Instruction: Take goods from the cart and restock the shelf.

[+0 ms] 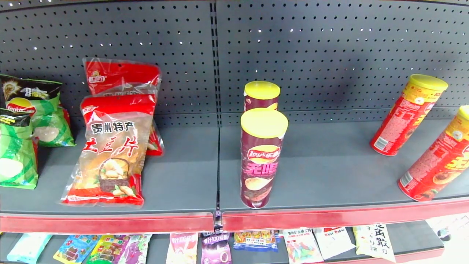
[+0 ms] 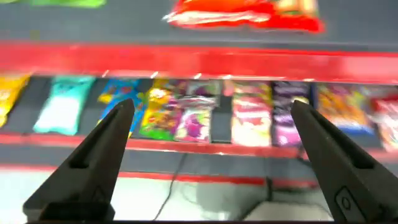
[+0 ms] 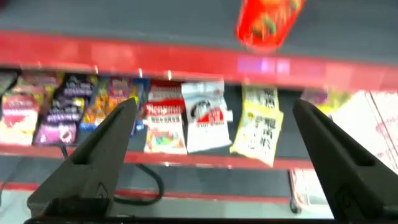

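Standing on the grey shelf (image 1: 183,176), from left to right, are green bags (image 1: 22,146), two red bags (image 1: 113,154) one behind the other, two purple cans (image 1: 261,161) in file, and two red cans (image 1: 408,113) that look tilted near the right end. Under its red lip, small packets (image 1: 300,245) line a lower shelf (image 1: 414,234). The left gripper (image 2: 211,109) and right gripper (image 3: 214,106) hang before that lower row, jaws wide apart and holding nothing.
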Motion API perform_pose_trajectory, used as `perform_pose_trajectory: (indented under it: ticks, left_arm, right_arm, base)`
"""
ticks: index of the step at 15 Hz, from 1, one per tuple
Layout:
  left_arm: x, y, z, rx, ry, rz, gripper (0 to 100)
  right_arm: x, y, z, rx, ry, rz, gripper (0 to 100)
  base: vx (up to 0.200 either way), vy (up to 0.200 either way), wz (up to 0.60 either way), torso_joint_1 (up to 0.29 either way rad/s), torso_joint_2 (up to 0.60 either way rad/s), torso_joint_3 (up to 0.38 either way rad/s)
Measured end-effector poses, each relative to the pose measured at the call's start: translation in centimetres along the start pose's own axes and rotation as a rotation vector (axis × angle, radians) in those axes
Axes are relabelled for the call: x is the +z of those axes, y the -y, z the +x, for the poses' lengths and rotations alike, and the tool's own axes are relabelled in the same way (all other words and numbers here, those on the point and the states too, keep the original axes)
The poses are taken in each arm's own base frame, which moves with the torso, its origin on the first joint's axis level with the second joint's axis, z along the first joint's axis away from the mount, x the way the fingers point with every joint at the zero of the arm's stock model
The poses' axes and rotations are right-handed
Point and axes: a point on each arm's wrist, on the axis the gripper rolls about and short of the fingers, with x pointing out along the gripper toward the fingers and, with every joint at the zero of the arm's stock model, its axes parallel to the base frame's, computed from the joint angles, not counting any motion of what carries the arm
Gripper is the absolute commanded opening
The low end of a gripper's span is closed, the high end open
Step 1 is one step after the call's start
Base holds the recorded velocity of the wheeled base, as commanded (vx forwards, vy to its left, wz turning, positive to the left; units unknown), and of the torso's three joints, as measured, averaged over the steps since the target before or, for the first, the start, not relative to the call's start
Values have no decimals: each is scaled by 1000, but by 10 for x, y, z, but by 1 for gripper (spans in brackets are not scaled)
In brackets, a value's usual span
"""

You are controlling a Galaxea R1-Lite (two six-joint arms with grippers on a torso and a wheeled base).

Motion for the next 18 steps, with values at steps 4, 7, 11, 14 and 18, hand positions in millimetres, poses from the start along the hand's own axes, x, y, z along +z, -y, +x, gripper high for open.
perform_pose_trajectory:
  ticks: [4,7,11,14,18]
  left_arm:
    - [-28,-1,-4,16,159,-51,100]
    - [-33,1,3,-39,307,-69,100]
    - [-40,2,6,-53,286,-37,100]
    - [-41,2,6,-78,290,-27,100]
    - [-41,3,6,-111,284,-23,100]
  right_arm:
    - [-21,0,-4,-169,54,13,100]
    - [-28,-1,-2,-152,71,30,100]
    - [-31,-3,0,28,116,43,100]
    - [-36,-1,-1,-36,156,87,100]
    - [-41,-2,-2,-32,191,92,100]
  base:
    - [0,0,0,0,0,0]
    - [0,0,0,0,0,0]
    - [0,0,0,0,0,0]
    - [0,0,0,0,0,0]
    - [0,0,0,0,0,0]
